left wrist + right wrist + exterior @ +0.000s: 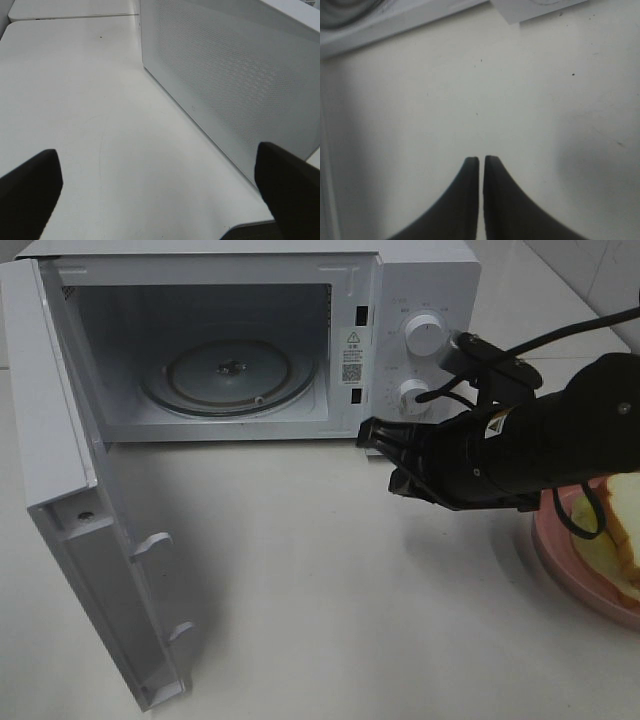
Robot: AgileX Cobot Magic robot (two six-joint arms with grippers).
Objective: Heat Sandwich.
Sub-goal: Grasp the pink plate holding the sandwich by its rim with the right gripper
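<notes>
**Right Gripper in Front of Open Microwave; Sandwich at Right Edge**

The microwave point(230, 340) stands at the far side of the white table point(350, 620). Its door point(80, 490) is swung fully out to the left, exposing the glass turntable point(228, 375). The right gripper point(481, 161) hovers above the table just near of the control knobs point(425, 337), fingers together with only a thin slit between them, holding nothing. Its arm lies between the oven opening and the sandwich point(615, 530), which rests on the pink plate point(550, 550) at the right edge. The left gripper point(157, 152), fingers wide apart, sits beside the outer face of the microwave's open door.
</notes>
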